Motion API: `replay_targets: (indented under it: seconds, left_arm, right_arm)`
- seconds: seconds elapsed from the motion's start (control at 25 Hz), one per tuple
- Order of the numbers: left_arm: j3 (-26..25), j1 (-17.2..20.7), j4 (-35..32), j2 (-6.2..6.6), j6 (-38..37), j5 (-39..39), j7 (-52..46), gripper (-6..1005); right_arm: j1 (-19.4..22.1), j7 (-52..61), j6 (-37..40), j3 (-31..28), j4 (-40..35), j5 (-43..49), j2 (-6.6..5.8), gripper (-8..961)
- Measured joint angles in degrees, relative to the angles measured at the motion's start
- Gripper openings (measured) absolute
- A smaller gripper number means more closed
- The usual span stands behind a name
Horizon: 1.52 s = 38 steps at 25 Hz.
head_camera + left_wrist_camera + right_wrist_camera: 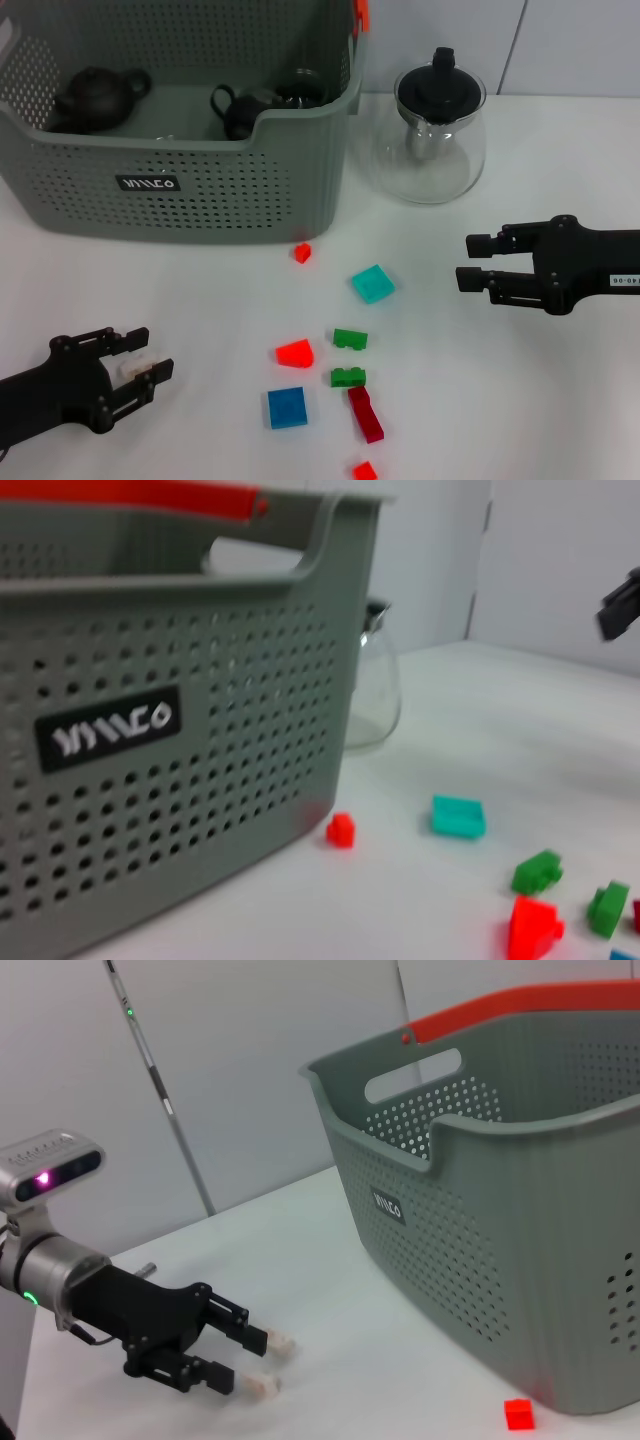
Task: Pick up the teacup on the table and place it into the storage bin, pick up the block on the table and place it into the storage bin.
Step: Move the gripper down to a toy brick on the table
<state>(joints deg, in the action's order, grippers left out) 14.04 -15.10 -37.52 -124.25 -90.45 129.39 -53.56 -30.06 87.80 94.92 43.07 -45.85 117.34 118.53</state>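
The grey-green storage bin (200, 190) stands at the back left, also filling the left wrist view (200, 780) and the right wrist view (500, 1220). Inside it sits a black teacup (235, 112) beside a dark teapot (95, 95). Several blocks lie on the table in front: a small red one (302, 252) (340, 829) (518, 1414), a teal one (373, 284) (458, 816), two green, a red wedge (295, 352), a blue one (287, 407). My left gripper (143, 358) (270, 1364) is open at the front left, a small white block between its fingers. My right gripper (468, 262) hovers open at the right, empty.
A clear glass teapot with a black lid (438, 135) stands to the right of the bin. A dark red block (366, 413) and another red piece (364, 470) lie near the front edge. Bare white table lies between the left gripper and the blocks.
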Motion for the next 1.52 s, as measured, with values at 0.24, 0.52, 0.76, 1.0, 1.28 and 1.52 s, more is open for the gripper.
replay_targets:
  seconds: [0.24, 0.52, 0.76, 1.0, 1.28, 1.52]
  left_arm:
    - [-0.24, 0.17, 0.30, 0.04, 1.40, 0.02, 0.00, 546]
    - [-0.24, 0.93, 0.75, -0.19, 4.43, 0.29, 0.20, 465]
    - [-0.24, 1.03, 1.16, -0.24, 4.85, 0.50, 0.24, 429]
    - [-0.24, 1.05, 1.31, -0.28, 4.33, 0.96, 0.26, 379]
    - [-0.24, 1.04, 1.58, -0.35, 6.44, 0.82, 0.34, 377]
    - [-0.68, 0.95, 2.28, -0.33, 7.29, 0.66, 1.13, 378]
  right_arm:
    - [0.01, -0.03, -0.02, -0.01, 1.10, 0.00, -0.37, 519]
    - [0.11, -0.08, -0.62, -0.09, 1.29, 0.00, -0.41, 520]
    - [0.10, -0.09, -0.70, -0.10, 1.29, 0.00, -0.41, 519]
    - [0.17, -0.09, -0.71, -0.10, 1.29, 0.00, -0.51, 519]
    - [0.18, -0.09, -0.71, -0.10, 1.29, -0.01, -0.50, 519]
    - [0.18, -0.09, -0.70, -0.10, 1.29, -0.01, -0.49, 520]
